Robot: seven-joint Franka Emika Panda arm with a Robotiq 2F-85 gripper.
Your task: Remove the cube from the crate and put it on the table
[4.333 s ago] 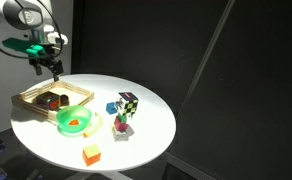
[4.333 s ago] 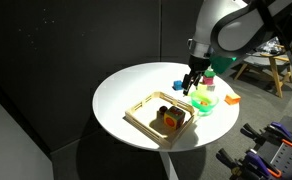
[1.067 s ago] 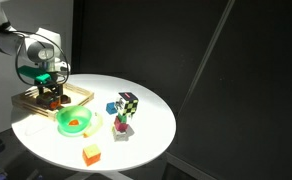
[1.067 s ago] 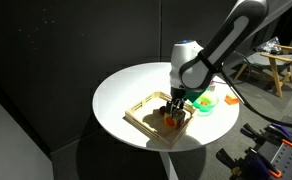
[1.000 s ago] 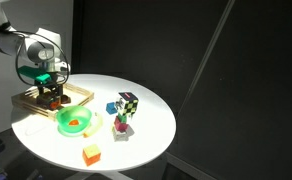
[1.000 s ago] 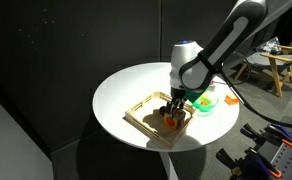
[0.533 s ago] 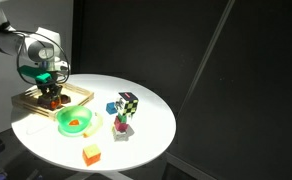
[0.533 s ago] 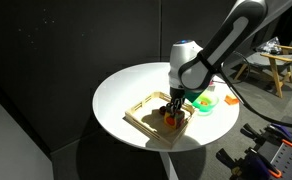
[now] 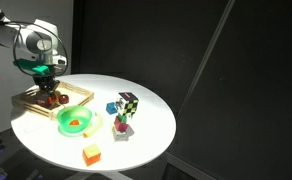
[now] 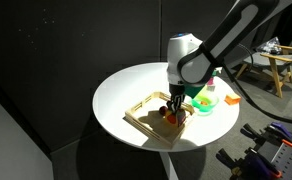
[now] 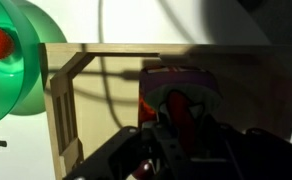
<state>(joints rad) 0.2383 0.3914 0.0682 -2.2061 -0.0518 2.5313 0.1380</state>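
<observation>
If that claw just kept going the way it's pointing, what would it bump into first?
The gripper points down into the crate. The cube sits right between its fingers, so it would probably meet that first; whether they touch yet is unclear.

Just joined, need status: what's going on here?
The Panda's gripper is down inside the wooden crate on the white table. In the wrist view its fingers flank the dark red cube and look closed on it. The cube is not on the table yet. Whether it has left the crate floor is unclear.
</observation>
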